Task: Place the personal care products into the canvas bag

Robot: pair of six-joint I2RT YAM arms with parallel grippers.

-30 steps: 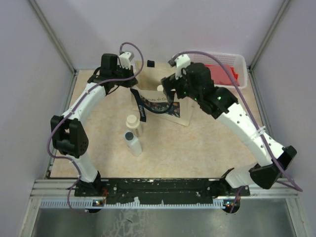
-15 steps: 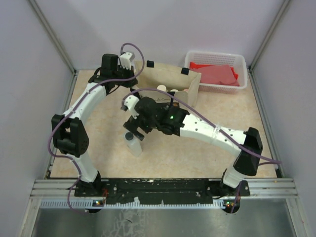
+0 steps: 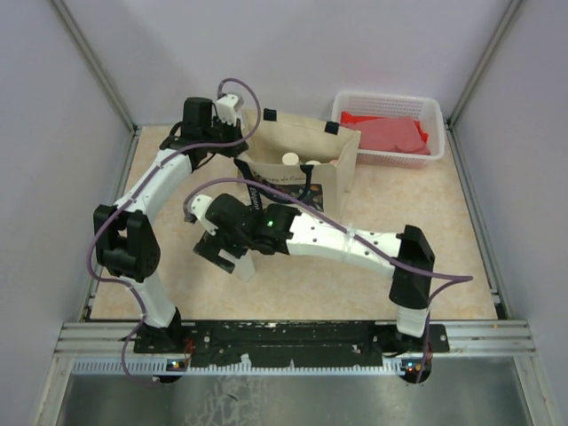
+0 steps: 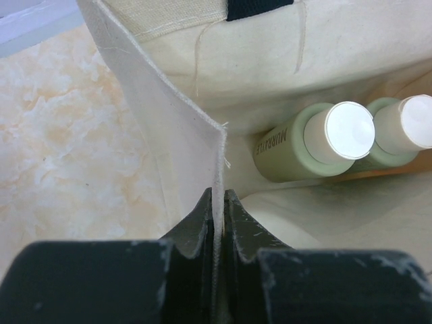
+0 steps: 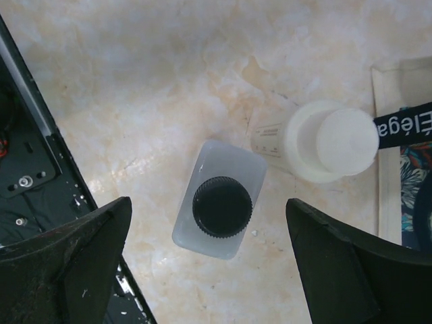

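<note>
The canvas bag stands open at the back centre. My left gripper is shut on its left rim, and the left wrist view shows the canvas edge pinched between the jaws. Two olive-green bottles with cream caps lie inside the bag. My right gripper is open above the white bottle with the dark cap, one finger on each side and not touching. The cream-capped beige bottle stands beside it, next to the bag's corner. The peach-pink flask just shows inside the bag, at its right end.
A white plastic basket with red contents stands at the back right. The bag's navy handle and printed panel lie just right of the beige bottle. The black base rail runs close on the left of the white bottle.
My right arm has swung from the bag down and left to above the white bottle, gripper open. The bag now stands open. The left gripper has kept its hold on the rim.
</note>
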